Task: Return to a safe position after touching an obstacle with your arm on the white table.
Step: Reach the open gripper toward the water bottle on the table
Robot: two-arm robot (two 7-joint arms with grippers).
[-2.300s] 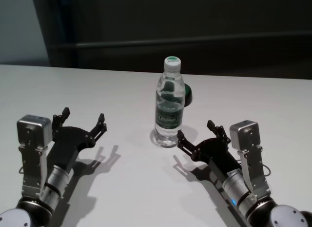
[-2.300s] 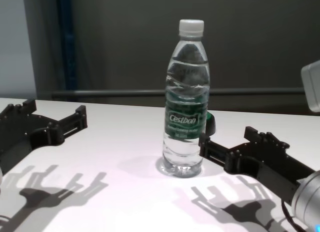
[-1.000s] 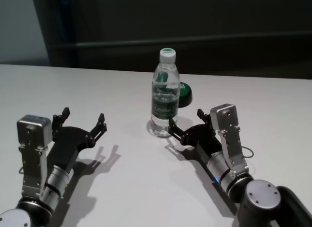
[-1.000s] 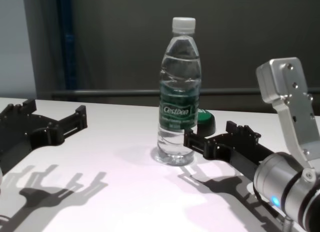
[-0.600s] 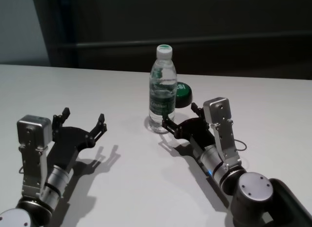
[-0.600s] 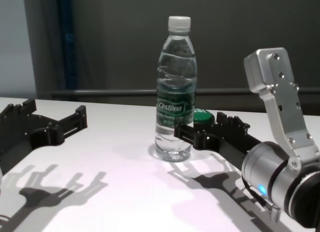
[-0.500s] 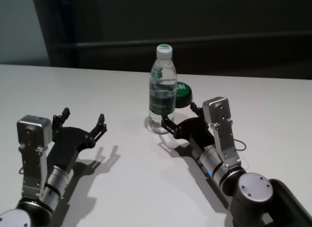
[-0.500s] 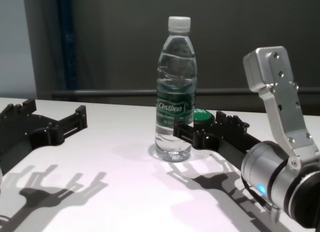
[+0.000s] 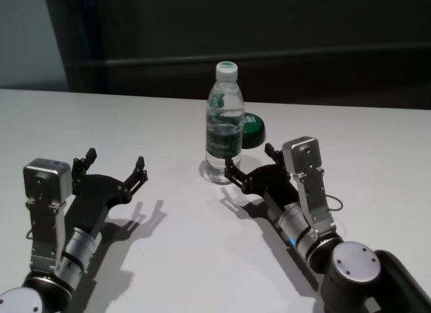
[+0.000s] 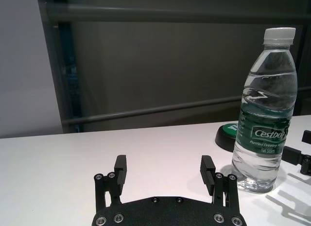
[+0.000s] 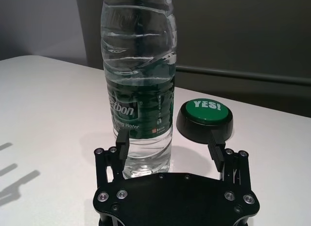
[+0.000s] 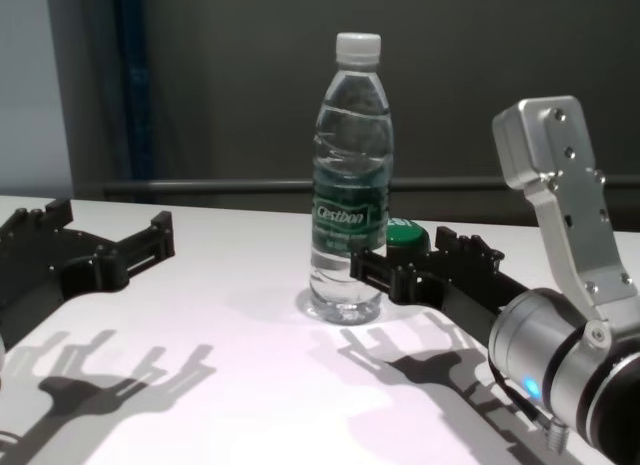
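The obstacle, a clear water bottle (image 9: 223, 124) with a white cap and green label, stands upright on the white table (image 9: 155, 118). It also shows in the chest view as the bottle (image 12: 352, 185) and in both wrist views (image 10: 265, 114) (image 11: 141, 80). My right gripper (image 9: 250, 159) (image 12: 405, 255) (image 11: 169, 138) is open and low over the table. One fingertip (image 11: 121, 136) lies against or just short of the bottle's lower side; I cannot tell which. My left gripper (image 9: 116, 159) (image 10: 164, 165) rests open to the left, well apart from the bottle.
A low black puck with a green "YES!" top (image 9: 252, 128) (image 11: 204, 116) sits just behind and right of the bottle, ahead of the right gripper's other finger. A dark wall and rail run behind the table's far edge.
Over two seconds the right arm swung forward and left, pushing the bottle left and away. In the last half second the right gripper has drawn back slightly; the bottle stays put.
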